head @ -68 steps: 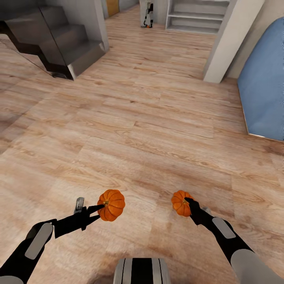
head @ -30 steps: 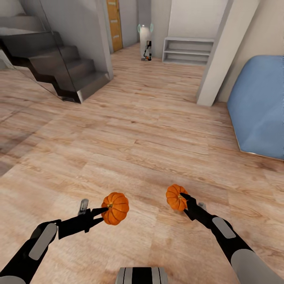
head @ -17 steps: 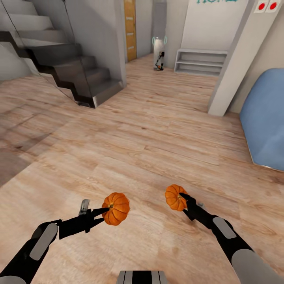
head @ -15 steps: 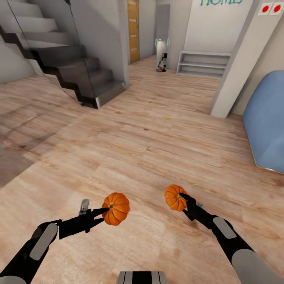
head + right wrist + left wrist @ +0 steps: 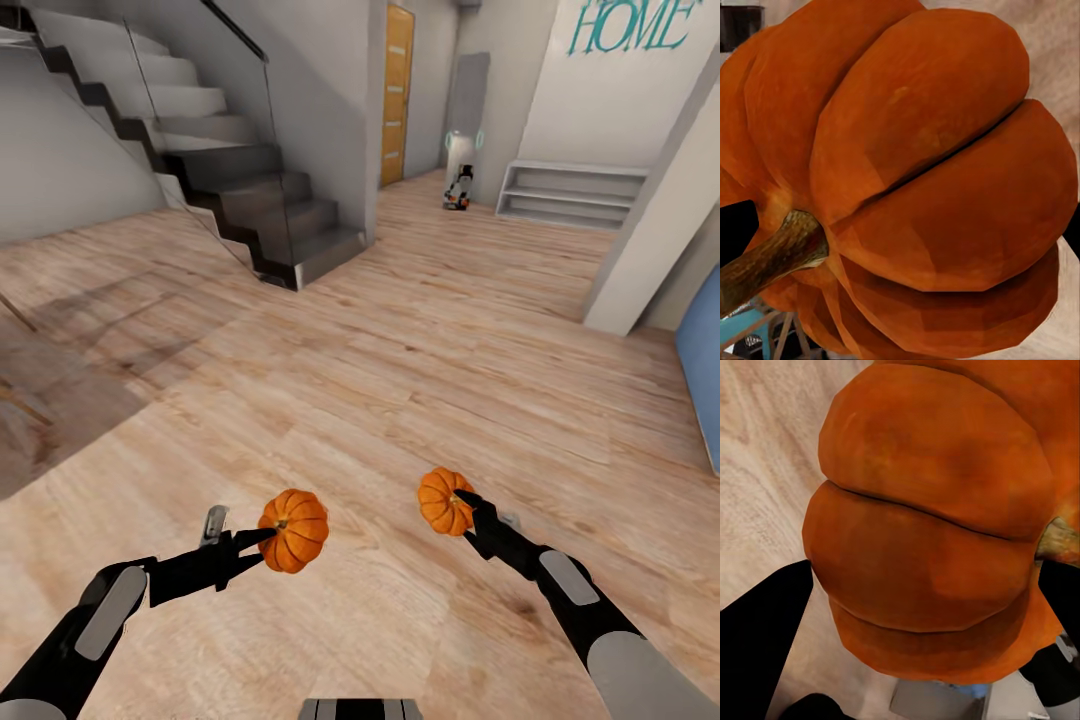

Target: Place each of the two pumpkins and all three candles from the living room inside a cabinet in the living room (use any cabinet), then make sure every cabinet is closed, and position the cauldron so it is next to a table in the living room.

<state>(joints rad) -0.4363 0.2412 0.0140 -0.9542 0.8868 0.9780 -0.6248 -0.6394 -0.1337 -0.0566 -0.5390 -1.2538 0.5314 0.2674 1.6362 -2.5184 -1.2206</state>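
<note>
1. Left pincer (image 5: 262, 540), seen from the head camera, reaches forward low at the left and is clamped on one orange pumpkin (image 5: 294, 530), held in the air above the wooden floor (image 5: 400, 360). The right pincer (image 5: 468, 512) reaches forward at the right and grips the second pumpkin (image 5: 443, 501), also held above the floor. The two pumpkins are apart, side by side. Beyond them stand a dark staircase (image 5: 250, 200) at the left, an orange door (image 5: 396, 95) behind it, a pale low shelf (image 5: 570, 195) against the far wall, and teal lettering reading HOME (image 5: 630, 25) above the shelf.

2. From the left wrist camera, the ribbed pumpkin (image 5: 930, 532) sits very close, with dark fingers (image 5: 761, 645) pressed at either side of it and pale floor behind.

3. From the right wrist camera, the other pumpkin (image 5: 922, 180) is close up, its brown stem (image 5: 772, 259) pointing out to one side.
</note>
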